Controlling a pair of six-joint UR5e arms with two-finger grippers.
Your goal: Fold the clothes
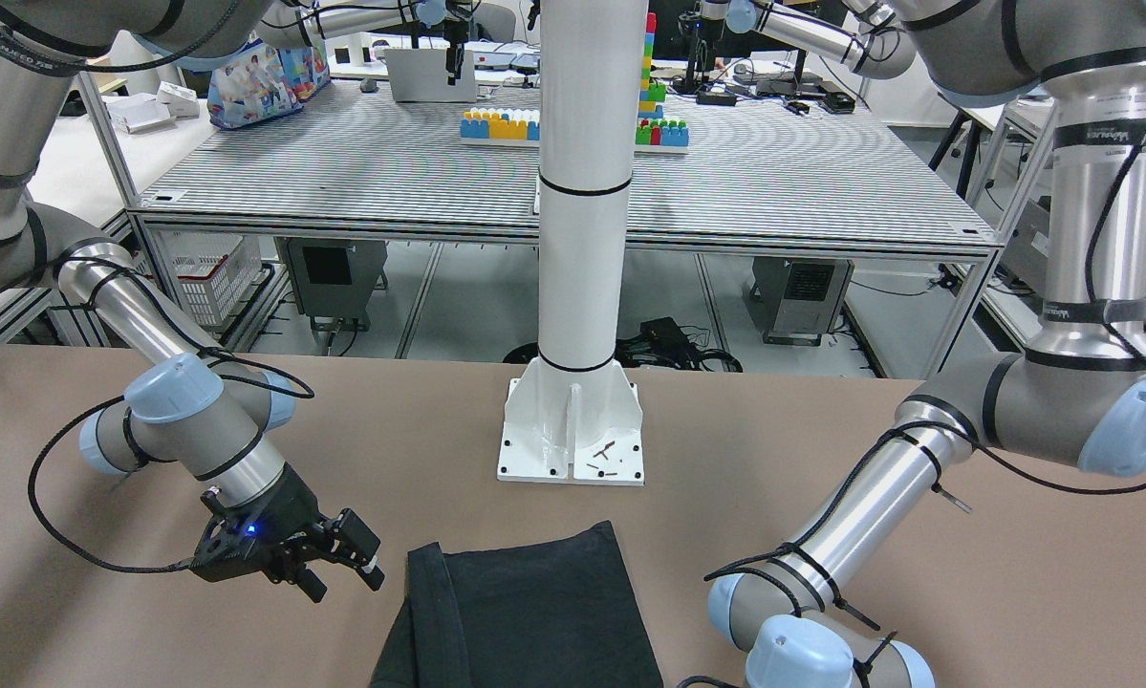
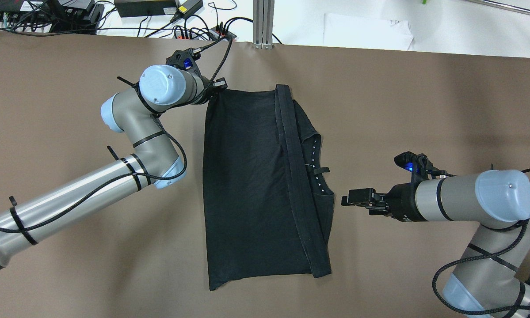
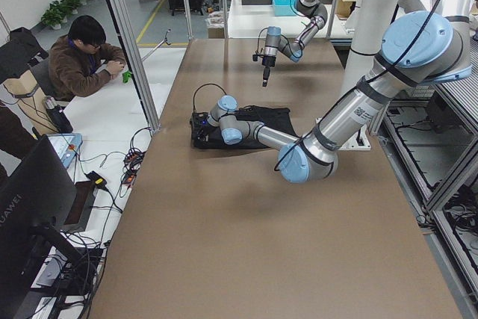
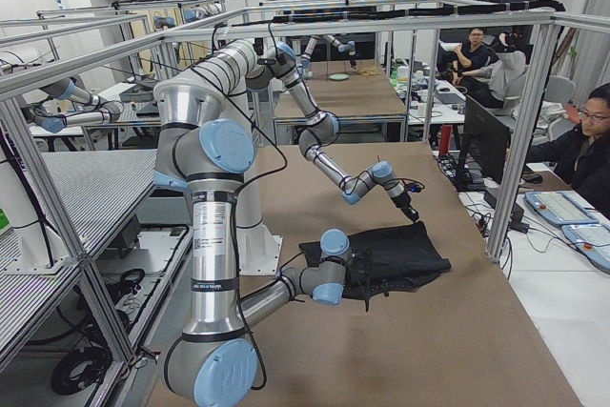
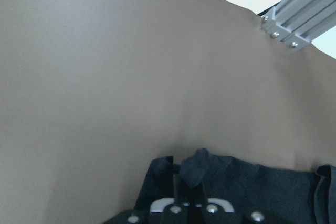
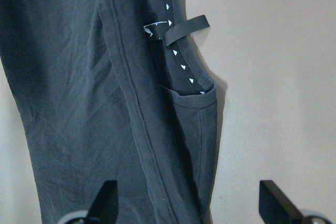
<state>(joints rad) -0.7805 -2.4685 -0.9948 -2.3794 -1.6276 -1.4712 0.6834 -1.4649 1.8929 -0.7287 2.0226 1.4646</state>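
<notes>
The clothes (image 2: 247, 185) are one black garment lying flat on the brown table, its right side folded over along a long hemmed band (image 2: 291, 168). White neck-tape marks show at the right edge (image 6: 178, 61). My left gripper (image 2: 218, 86) sits at the garment's far left corner, shut on a bunched bit of the cloth (image 5: 195, 165). My right gripper (image 2: 345, 199) hovers just off the garment's right edge, open, with wide-spread fingers (image 6: 105, 203) holding nothing. The front-facing view shows the garment (image 1: 534, 612) and the open right gripper (image 1: 348, 569).
The white pillar's base (image 1: 573, 440) stands on the table behind the garment. An aluminium post (image 2: 263, 22) and cables (image 2: 194, 31) line the far edge. A person (image 3: 82, 57) sits beyond that edge. Bare brown table (image 2: 424, 110) surrounds the garment.
</notes>
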